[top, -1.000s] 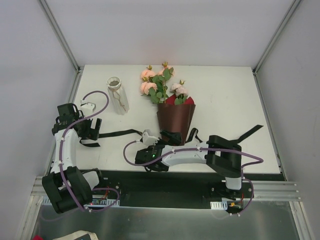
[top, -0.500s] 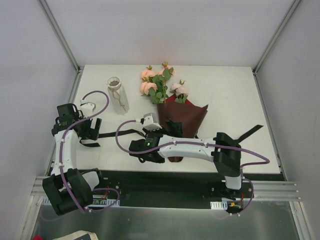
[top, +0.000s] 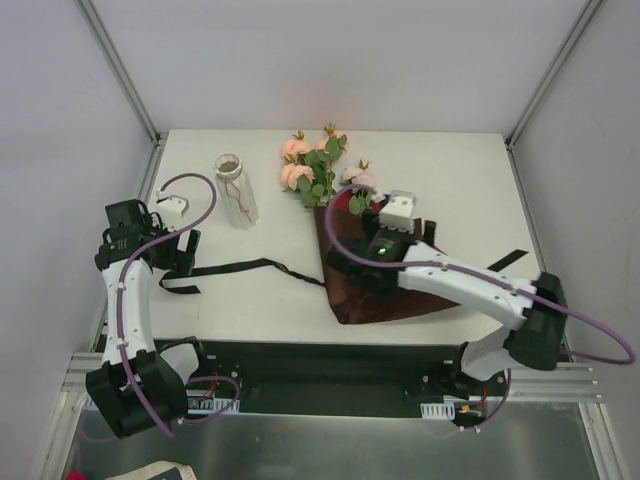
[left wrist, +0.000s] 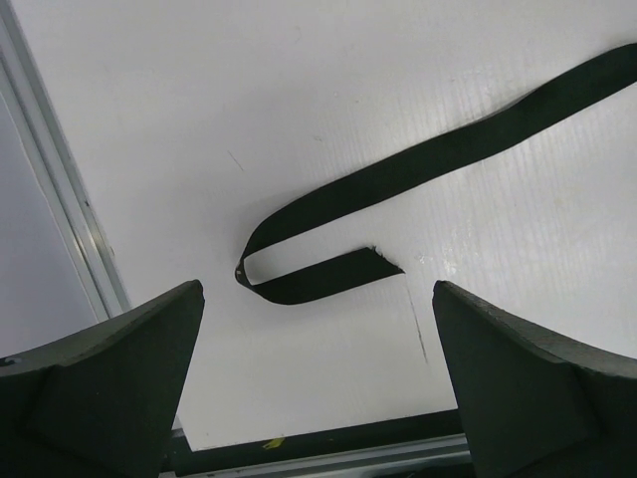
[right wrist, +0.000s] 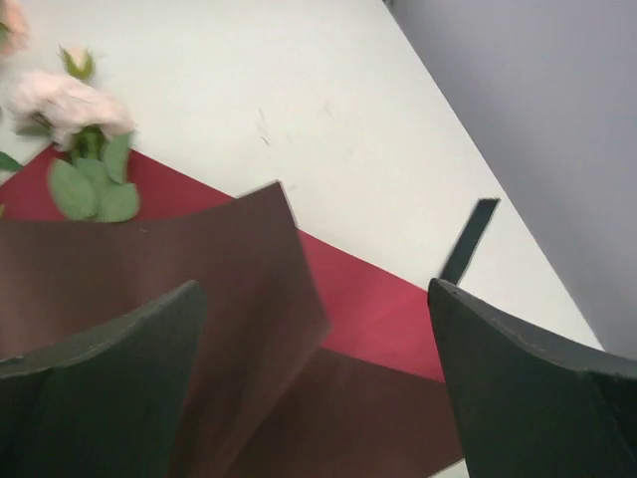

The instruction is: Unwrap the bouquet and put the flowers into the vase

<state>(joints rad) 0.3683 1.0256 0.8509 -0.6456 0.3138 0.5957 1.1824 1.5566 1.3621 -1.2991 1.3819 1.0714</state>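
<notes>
White desk [top: 450, 170] carries everything. Largest on it is the dark red paper [top: 372, 295], now lying slack as a loose, part-folded sheet toward the near edge, with a brighter red inner face showing by the blooms. The flowers [top: 318, 170] lie with their heads at the far end of the sheet and their stems running back toward the near edge under it. That far-to-near line is their long axis. The arm hides the stems, so I cannot tell whether a fold of paper still covers them. The vase [top: 237, 192] stands upright well to the left of the blooms, and the ribbon [top: 240, 267] trails loose across the desk from the sheet's left edge.

The right end effector [right wrist: 314, 299] hangs over the paper with its fingers spread wide and nothing between them. The blooms lie just beyond it and to its left, so this arm is much the nearer to the stems. The left end effector [left wrist: 317, 289] is also spread and empty, above the ribbon's folded end.

A second ago the paper was a tight cone and the right arm reached low across the near edge to the cone's left. Since then the cone has fallen open and the arm has swung round onto the sheet. Blooms, vase and left arm have barely shifted.
</notes>
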